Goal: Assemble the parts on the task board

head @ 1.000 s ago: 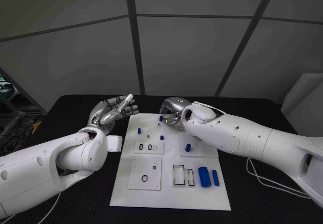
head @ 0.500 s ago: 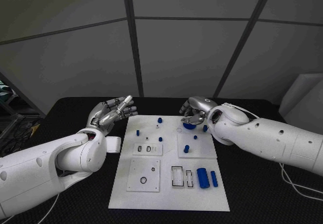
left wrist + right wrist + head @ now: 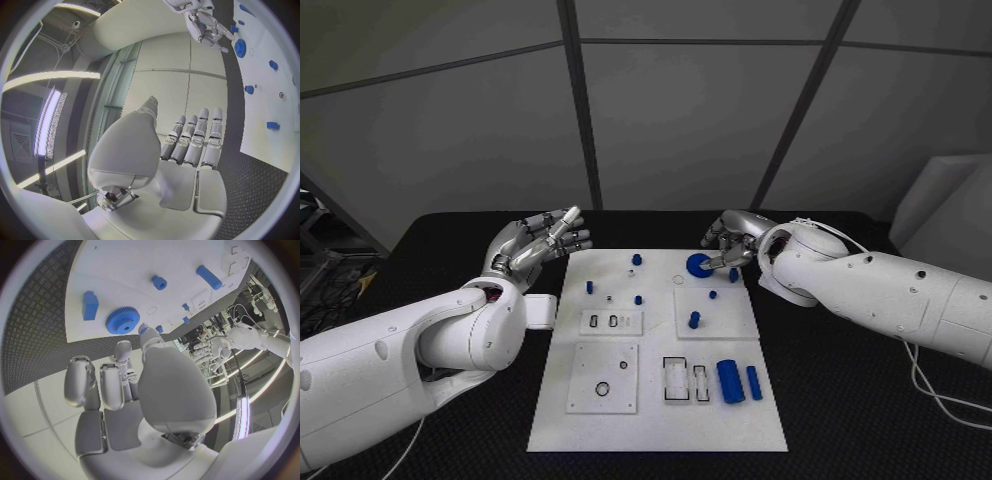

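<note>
The white task board [image 3: 661, 420] lies in the middle of the black table. A blue gear [image 3: 698, 264] lies flat near the board's far edge; it also shows in the right wrist view [image 3: 122, 321] and the left wrist view [image 3: 240, 47]. My right hand [image 3: 733, 238] hovers just right of the gear with its fingers [image 3: 123, 351] loosely spread close to the gear, gripping nothing. My left hand [image 3: 538, 243] is raised beside the board's far left corner, fingers [image 3: 194, 135] straight and apart, empty. Several small blue pegs [image 3: 636, 259] stand on the board.
Two blue cylinders [image 3: 730, 380] lie at the board's near right, beside a slotted white plate [image 3: 682, 380]. A white plate with a black ring [image 3: 606, 377] sits near left. A blue block [image 3: 90, 305] stands close to the gear. Black table [image 3: 877, 420] surrounds the board.
My right hand moved from the board's far middle to the right, beside the gear. The left hand kept its pose.
</note>
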You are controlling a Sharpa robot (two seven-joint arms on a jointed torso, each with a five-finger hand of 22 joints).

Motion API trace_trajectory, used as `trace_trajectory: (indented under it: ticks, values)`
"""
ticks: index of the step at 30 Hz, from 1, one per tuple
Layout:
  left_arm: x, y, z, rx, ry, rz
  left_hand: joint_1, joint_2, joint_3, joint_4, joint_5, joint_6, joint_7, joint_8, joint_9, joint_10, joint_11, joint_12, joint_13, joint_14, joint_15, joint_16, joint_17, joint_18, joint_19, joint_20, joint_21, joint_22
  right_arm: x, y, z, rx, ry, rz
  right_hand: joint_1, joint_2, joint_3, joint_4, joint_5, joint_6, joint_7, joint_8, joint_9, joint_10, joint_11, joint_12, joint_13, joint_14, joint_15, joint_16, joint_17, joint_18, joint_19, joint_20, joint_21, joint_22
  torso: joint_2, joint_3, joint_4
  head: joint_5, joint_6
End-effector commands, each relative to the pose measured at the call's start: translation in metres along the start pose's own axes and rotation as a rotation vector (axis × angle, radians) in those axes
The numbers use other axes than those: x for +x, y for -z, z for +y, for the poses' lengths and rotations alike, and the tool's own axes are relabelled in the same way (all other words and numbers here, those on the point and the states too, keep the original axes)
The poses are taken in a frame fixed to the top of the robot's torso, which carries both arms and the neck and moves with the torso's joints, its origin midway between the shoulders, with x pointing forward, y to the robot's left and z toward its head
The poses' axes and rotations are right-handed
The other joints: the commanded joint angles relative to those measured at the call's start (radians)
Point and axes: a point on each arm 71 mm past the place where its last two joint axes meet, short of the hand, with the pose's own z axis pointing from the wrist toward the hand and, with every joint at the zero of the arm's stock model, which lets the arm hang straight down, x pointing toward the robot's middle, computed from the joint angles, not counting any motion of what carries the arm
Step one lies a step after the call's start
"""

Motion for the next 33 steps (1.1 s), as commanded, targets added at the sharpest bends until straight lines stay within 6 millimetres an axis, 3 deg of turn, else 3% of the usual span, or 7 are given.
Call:
trace_trajectory:
  ticks: [1, 6, 14, 24, 33]
  values:
    - [0.0018, -0.0006, -0.0011, 0.006, 0.003, 0.017, 0.004, 0.010, 0.000, -0.005, -0.003, 0.005, 0.078, -0.001, 0.001, 0.002, -0.001, 0.001, 0.001, -0.001, 0.001, -0.005, -0.001, 0.028, -0.002, 0.000, 0.001, -0.001, 0.0052, -0.0021, -0.0027, 0.044, -0.008, 0.083, 0.017, -0.005, -0.006, 0.018, 0.002, -0.012, 0.002, 0.007, 0.001, -0.008, 0.002, 0.017, 0.022, 0.046, 0.006, 0.008, 0.009, -0.009, 0.001, 0.005, 0.005, 0.003, 0.001, -0.0011, 0.0015, -0.002, -0.002]
    - [0.0014, -0.0009, -0.0009, 0.006, 0.003, 0.017, 0.004, 0.010, 0.000, -0.005, -0.003, 0.005, 0.078, -0.001, 0.001, 0.002, -0.001, 0.001, 0.001, -0.001, 0.001, -0.005, -0.001, 0.028, -0.002, 0.000, 0.001, -0.001, 0.0090, -0.0047, -0.0023, 0.059, 0.016, 0.120, 0.029, -0.013, -0.025, 0.057, 0.001, -0.023, 0.006, 0.016, 0.001, -0.009, 0.006, 0.053, 0.064, 0.046, 0.009, 0.016, 0.021, -0.010, 0.001, 0.008, 0.006, 0.005, 0.001, -0.0013, 0.0004, -0.004, -0.003]
    - [0.0012, -0.0009, -0.0009, 0.006, 0.003, 0.016, 0.004, 0.010, 0.000, -0.005, -0.003, 0.005, 0.078, -0.001, 0.001, 0.002, -0.001, 0.001, 0.001, -0.001, 0.001, -0.005, -0.001, 0.028, -0.002, 0.000, 0.001, -0.001, 0.0105, -0.0072, -0.0015, 0.068, 0.032, 0.126, 0.035, -0.005, -0.027, 0.064, 0.004, -0.019, 0.005, 0.024, 0.002, -0.004, 0.006, 0.072, 0.086, 0.046, 0.009, 0.018, 0.023, -0.010, 0.001, 0.009, 0.006, 0.006, 0.000, -0.0010, 0.0004, -0.003, -0.005]
    - [0.0011, -0.0012, -0.0007, 0.005, 0.002, 0.015, 0.004, 0.010, 0.000, -0.007, -0.003, 0.007, 0.077, -0.001, 0.001, 0.003, -0.001, 0.001, 0.001, -0.001, 0.001, -0.005, -0.001, 0.028, -0.004, 0.000, 0.000, -0.002, 0.0113, -0.0106, -0.0003, 0.070, 0.032, 0.117, 0.035, 0.022, -0.017, 0.064, 0.021, -0.003, 0.001, 0.042, 0.005, 0.007, 0.002, 0.104, 0.126, 0.047, 0.007, 0.022, 0.030, -0.011, 0.005, 0.008, 0.009, 0.013, 0.001, -0.0008, 0.0002, -0.002, -0.008]
    - [0.0004, -0.0017, -0.0002, 0.003, 0.001, 0.013, 0.004, 0.010, 0.000, -0.007, -0.003, 0.005, 0.077, -0.001, 0.001, 0.002, -0.001, 0.001, 0.001, -0.001, 0.001, -0.006, -0.001, 0.028, -0.004, 0.000, 0.000, -0.002, 0.0118, -0.0118, -0.0015, 0.096, 0.042, 0.117, 0.012, 0.052, -0.014, 0.062, 0.035, 0.048, -0.012, 0.077, 0.012, 0.031, -0.008, 0.146, 0.178, 0.048, -0.001, 0.027, 0.039, -0.012, 0.011, 0.001, 0.014, 0.022, 0.001, -0.0010, -0.0007, -0.003, -0.009]
